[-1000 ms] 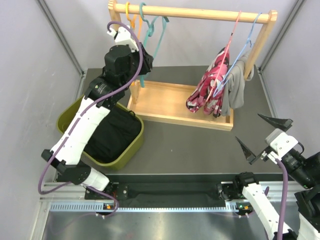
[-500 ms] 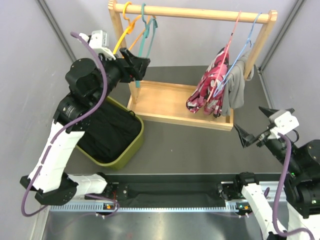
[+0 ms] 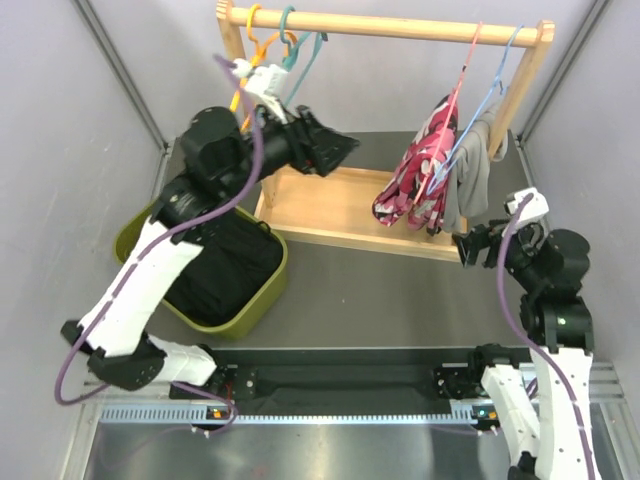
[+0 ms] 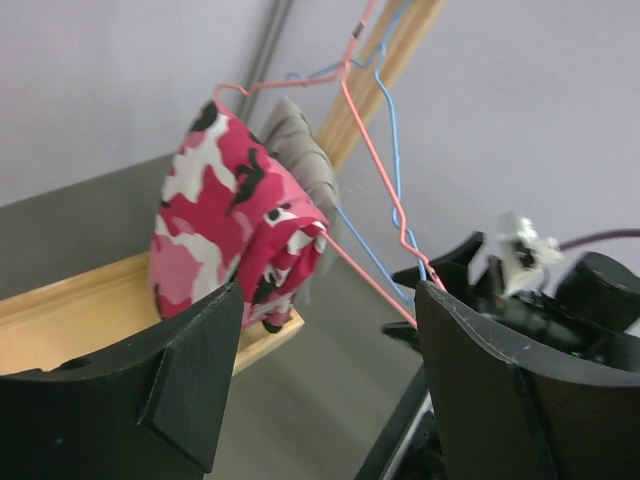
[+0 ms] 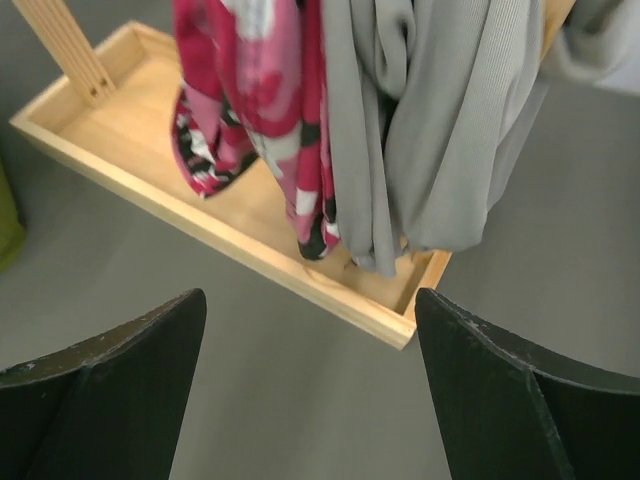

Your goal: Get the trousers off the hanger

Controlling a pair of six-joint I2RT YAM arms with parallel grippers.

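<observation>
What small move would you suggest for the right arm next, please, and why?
Probably ease the right claw forward toward the lower folds of the pink camouflage trousers. Its jaws stand open and empty, aimed at them in the wrist view, with a clear gap between; the trousers hang below the wooden rail, untouched by either arm.

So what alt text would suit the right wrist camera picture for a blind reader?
A pink camouflage garment and a grey garment hang side by side above a shallow wooden tray on a dark grey table. The open right end effector frames the bottom corners.
</observation>
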